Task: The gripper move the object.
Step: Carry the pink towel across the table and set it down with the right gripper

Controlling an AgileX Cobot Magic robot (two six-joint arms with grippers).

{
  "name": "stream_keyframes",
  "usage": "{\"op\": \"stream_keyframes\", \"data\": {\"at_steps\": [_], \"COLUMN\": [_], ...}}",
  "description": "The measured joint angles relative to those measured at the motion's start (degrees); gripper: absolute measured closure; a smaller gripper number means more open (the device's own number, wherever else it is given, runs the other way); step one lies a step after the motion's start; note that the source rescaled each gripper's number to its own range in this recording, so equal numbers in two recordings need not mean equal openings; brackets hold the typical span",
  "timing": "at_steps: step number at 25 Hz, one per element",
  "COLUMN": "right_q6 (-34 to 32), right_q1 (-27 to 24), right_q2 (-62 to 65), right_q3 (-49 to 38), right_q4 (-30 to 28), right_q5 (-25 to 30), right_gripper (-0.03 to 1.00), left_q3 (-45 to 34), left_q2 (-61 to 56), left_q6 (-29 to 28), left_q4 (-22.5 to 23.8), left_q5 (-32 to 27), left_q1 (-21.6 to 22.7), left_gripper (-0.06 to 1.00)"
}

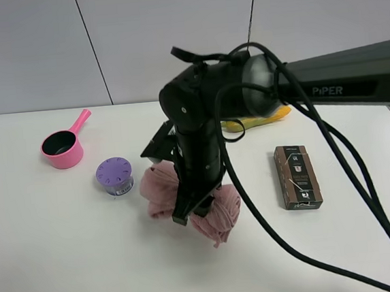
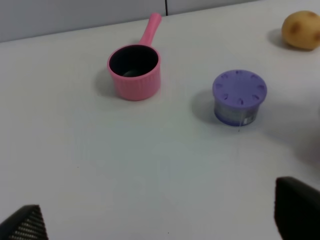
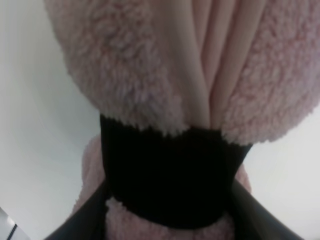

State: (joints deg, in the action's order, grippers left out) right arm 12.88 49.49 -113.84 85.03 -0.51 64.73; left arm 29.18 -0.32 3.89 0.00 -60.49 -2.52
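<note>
right claw on the bundle's waist, left claw standing off

exterior high: the object [image 1: 222,210] is just being lifted off the white table [image 1: 55,261], just beside the purple tub [image 1: 114,175], on the side away from the pink pot [image 1: 62,148]. its long axis runs slantwise: one fluffy lobe sits close to the purple tub, the other points away from it and toward the camera. the right gripper [image 1: 186,205] holds it from above by the middle, between the two lobes, so the claw crosses the long axis rather than lying along it. a brown box [image 1: 297,176] lies well apart from the purple tub, beyond the object. the left arm does not show here.

left wrist: the left gripper [image 2: 160,220] has its jaws spread wide with bare table between them, holding nothing. the purple tub [image 2: 239,96] is ahead of it, the pink pot [image 2: 135,72] near the tub, and a potato [image 2: 301,30] beyond the tub. the object is not clearly seen.

right wrist: the object [image 3: 150,75] fills the frame. the black band [image 3: 170,180] sits squarely between the jaws, which lie against the object at the band on both sides, so i judge the right gripper [image 3: 167,222] clamped on the waist. it is the arm placed for the move; the lift from this middle hold should let both lobes droop evenly.
</note>
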Motion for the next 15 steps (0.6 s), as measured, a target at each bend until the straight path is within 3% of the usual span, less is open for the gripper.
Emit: {"op": "stream_keyframes", "data": {"at_steps": [3, 9, 15], "right_q6": [-1.4, -9.5, -13.6], "right_q1": [0.0, 0.0, 0.0], "right_q2": [0.0, 0.0, 0.0], "right_q3": [7.0, 22.1, 32.0], "right_q4": [0.0, 0.5, -0.3], "right_q5": [4.1, 5.1, 5.2], "right_gripper": [0.97, 0.97, 0.97], "left_q3": [0.0, 0.0, 0.0], "left_q2": [0.0, 0.0, 0.0], "left_q6": [0.0, 0.0, 0.0], "left_q4": [0.0, 0.0, 0.0], "left_q5": [0.0, 0.0, 0.0], "left_q1": [0.0, 0.0, 0.0], "left_gripper": [-0.06, -0.06, -0.06]}}
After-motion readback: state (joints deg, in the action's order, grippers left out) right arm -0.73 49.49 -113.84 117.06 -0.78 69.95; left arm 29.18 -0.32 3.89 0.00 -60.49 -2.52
